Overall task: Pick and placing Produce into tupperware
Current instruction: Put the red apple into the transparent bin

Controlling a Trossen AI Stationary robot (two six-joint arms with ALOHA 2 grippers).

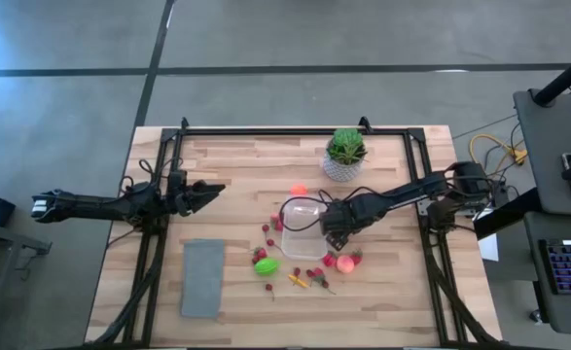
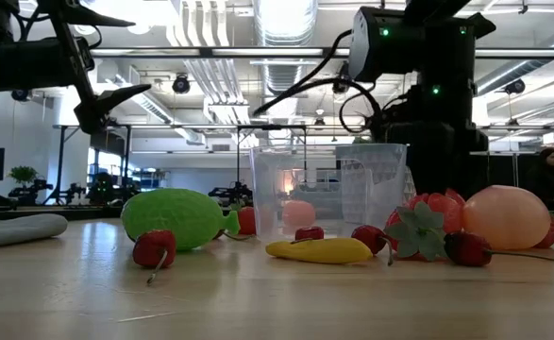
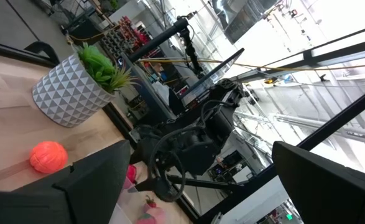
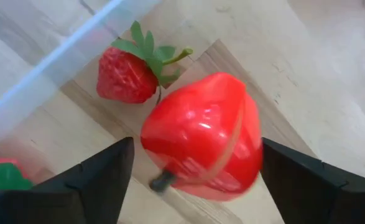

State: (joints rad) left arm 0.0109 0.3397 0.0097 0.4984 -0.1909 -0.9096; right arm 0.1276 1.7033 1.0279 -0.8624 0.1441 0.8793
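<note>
The clear tupperware (image 1: 302,228) stands at the table's middle; the tupperware (image 2: 300,194) is empty. Produce lies around its near side: a green piece (image 1: 266,266), yellow bits (image 1: 298,281), a pink ball (image 1: 345,262) and red berries. An orange ball (image 1: 298,190) lies on its far side. My right gripper (image 1: 334,236) is at the tub's right wall, open around a glossy red toy fruit (image 4: 204,140) above a strawberry (image 4: 126,74). My left gripper (image 1: 215,187) waits open, raised over the table's left part. My right gripper has the red toy fruit between its two fingers (image 4: 101,180), on the fruit's two opposite sides (image 4: 254,143). The fingers come from above, pointing down. The fruit appears to rest on the wood, its dark stem (image 4: 162,181) turned toward the wrist.
A spiky green plant in a white pot (image 1: 344,154) stands on the tub's far right side. A flat grey rectangle (image 1: 202,277) lies near the left front. Black frame rails (image 1: 159,233) run along the table's left, right and far edges. Bare wood lies at the far left.
</note>
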